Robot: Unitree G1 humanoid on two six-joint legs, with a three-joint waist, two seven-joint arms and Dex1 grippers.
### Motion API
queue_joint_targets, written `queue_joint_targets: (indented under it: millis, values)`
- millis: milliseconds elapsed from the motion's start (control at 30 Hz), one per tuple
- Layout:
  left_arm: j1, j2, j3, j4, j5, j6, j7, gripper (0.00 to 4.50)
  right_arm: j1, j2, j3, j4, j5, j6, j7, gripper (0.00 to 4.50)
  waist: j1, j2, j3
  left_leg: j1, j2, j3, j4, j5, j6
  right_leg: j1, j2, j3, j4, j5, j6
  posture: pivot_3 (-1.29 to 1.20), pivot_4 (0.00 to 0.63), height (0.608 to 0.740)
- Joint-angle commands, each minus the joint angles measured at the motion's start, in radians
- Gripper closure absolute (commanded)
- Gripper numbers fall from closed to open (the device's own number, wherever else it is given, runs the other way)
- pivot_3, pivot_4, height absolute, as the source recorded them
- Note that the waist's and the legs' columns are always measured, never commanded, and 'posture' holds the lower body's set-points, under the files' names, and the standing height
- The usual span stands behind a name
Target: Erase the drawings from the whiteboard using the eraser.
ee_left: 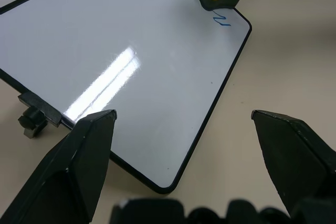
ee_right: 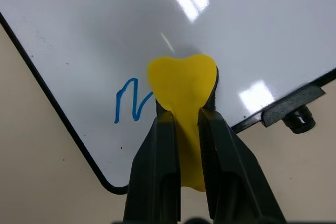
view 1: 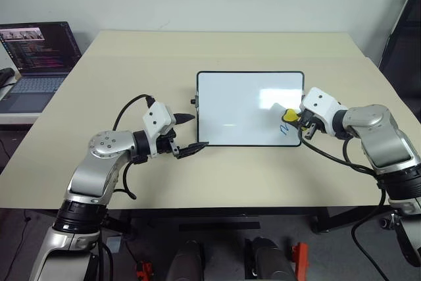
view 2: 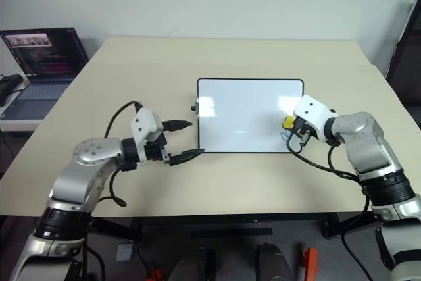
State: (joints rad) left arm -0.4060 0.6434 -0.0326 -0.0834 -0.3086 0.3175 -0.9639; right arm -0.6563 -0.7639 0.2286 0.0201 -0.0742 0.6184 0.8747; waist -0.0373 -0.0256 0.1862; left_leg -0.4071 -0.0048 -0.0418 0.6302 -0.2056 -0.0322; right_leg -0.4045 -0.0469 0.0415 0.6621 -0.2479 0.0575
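1. You have a wide beige table [view 1: 217,182] in front of you, with the whiteboard [view 1: 237,106] lying flat near its middle.
2. Off the table's left edge you can see an open laptop [view 1: 36,57] on a lower surface, well apart from the board.
3. Your left gripper [view 1: 187,133] hovers just beside the board's near left corner, its two black fingers [ee_left: 79,156] spread wide apart and holding nothing.
4. Your right gripper [view 1: 297,118] sits over the board's near right corner, its jaws clamped together on the eraser [ee_right: 182,85]; the squeeze pinches the yellow block so it bulges above the fingertips.
5. You hold the eraser down at the board's surface, close to the right edge and its black side knob [ee_right: 299,119]; whether it is actually touching the board, you cannot tell.
6. Of the drawings, you have one blue squiggle [ee_right: 131,100] like an "N" on the board, just beside the eraser, between it and the near corner of the frame.
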Motion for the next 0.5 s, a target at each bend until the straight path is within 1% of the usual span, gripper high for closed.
queue_joint_targets:
  millis: [33,300,500]
  values:
    - [-0.022,0.007,0.026,-0.010,-0.002,-0.024,0.005,0.00,0.031,0.016,0.029,-0.057,0.002,0.030,0.017,4.30,0.000,0.000,0.000,0.000,0.000,0.000,0.000,0.000,0.000,0.000,0.000,0.000,0.000,0.000,0.000,0.00,0.150,0.740]
    - [-0.029,0.005,0.022,0.002,0.000,-0.034,0.005,0.00,0.094,0.042,0.097,-0.168,-0.007,0.080,0.033,4.30,0.000,0.000,0.000,0.000,0.000,0.000,0.000,0.000,0.000,0.000,0.000,0.000,0.000,0.000,0.000,0.00,0.150,0.740]
    - [-0.033,0.006,0.022,0.006,0.000,-0.036,0.005,0.00,0.092,0.037,0.074,-0.181,0.000,0.096,0.022,4.30,0.001,0.000,0.000,0.000,0.000,0.000,0.000,0.000,0.000,0.000,0.000,0.000,0.000,0.000,0.000,0.00,0.150,0.740]
